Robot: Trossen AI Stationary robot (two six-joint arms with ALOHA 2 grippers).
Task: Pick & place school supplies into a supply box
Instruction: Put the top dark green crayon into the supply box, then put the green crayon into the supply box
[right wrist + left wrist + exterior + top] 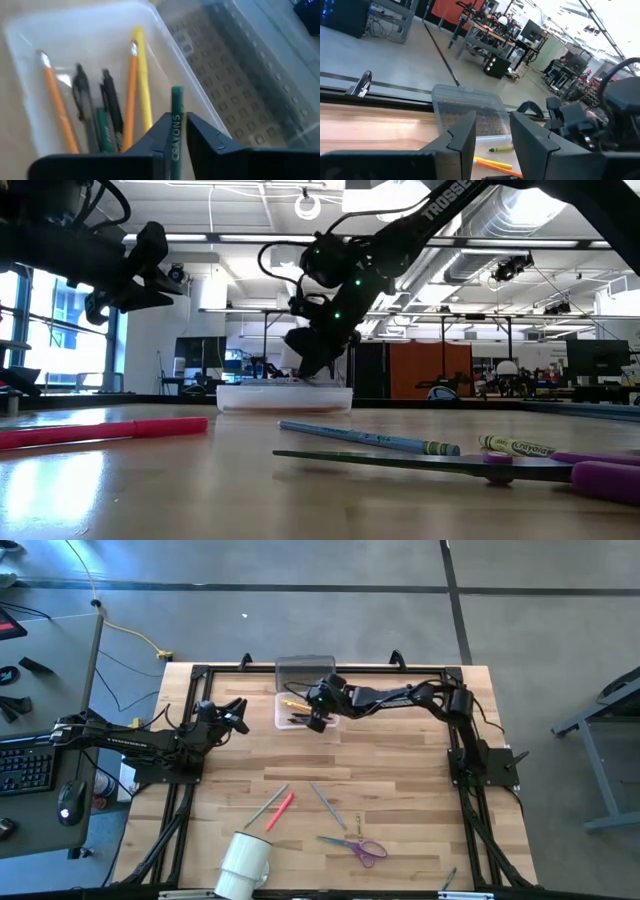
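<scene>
The supply box (292,710) is a clear tray at the table's far middle. Its ribbed lid (305,672) lies open behind it. Inside lie orange pencils (56,107), a yellow one (141,75) and black pens (112,107). My right gripper (176,125) hangs over the box, shut on a green crayon (176,107). My left gripper (492,135) waits open at the table's left, clear of everything. A pink pen (281,810), pencils (327,803) and purple-handled scissors (357,846) lie on the near half of the table. My right gripper pinches the green crayon's printed shaft (175,137) between its two fingers. The crayon lies along the fingers, and its free end (176,92) sticks out past the fingertips. The fingers slant down over the box from the table's right. Whether the end touches the box, I cannot tell.
A white cup (245,862) lies on its side at the near left edge. A black frame (190,675) runs round the table. Bare wood lies between the box and the loose supplies.
</scene>
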